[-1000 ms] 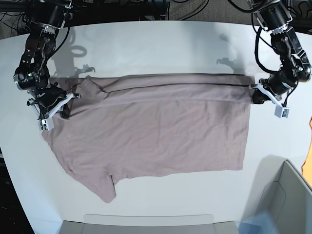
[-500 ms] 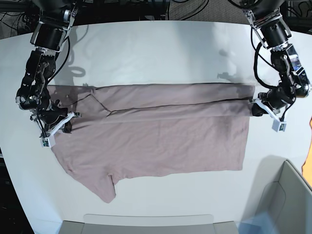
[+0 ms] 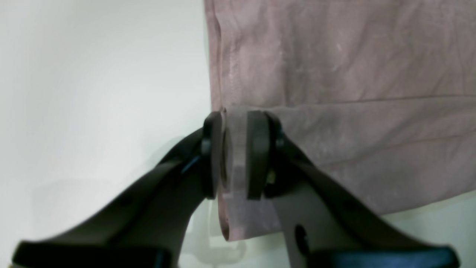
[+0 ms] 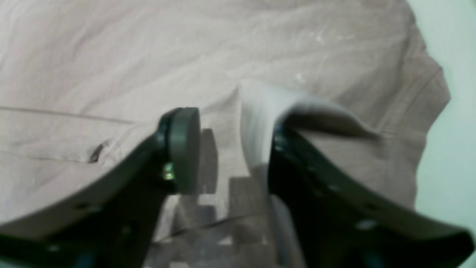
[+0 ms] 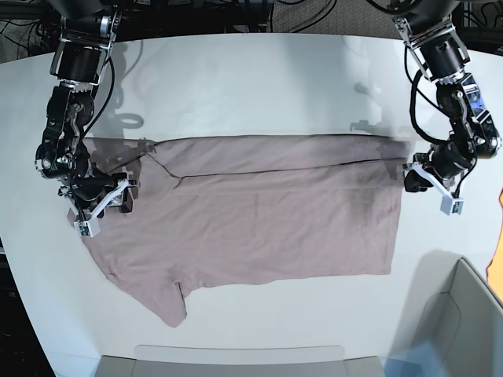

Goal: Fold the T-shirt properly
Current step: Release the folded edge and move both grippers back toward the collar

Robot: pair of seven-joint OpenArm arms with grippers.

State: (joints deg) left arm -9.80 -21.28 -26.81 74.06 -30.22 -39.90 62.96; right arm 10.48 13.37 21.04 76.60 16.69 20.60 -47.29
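I let the folded edge of the T-shirt lie on the desk; left pincer and right pincer stand apart (nothing clamped, I believe). Next, I should close both pincers on the cloth again.

Bright, even light falls on the pale tabletop, with soft grey shadows of the arms showing on it in the base view, which is mostly sharp. In the left wrist view the gripper is blurred in the foreground; in the right wrist view the gripper and a raised flap of cloth are blurred.
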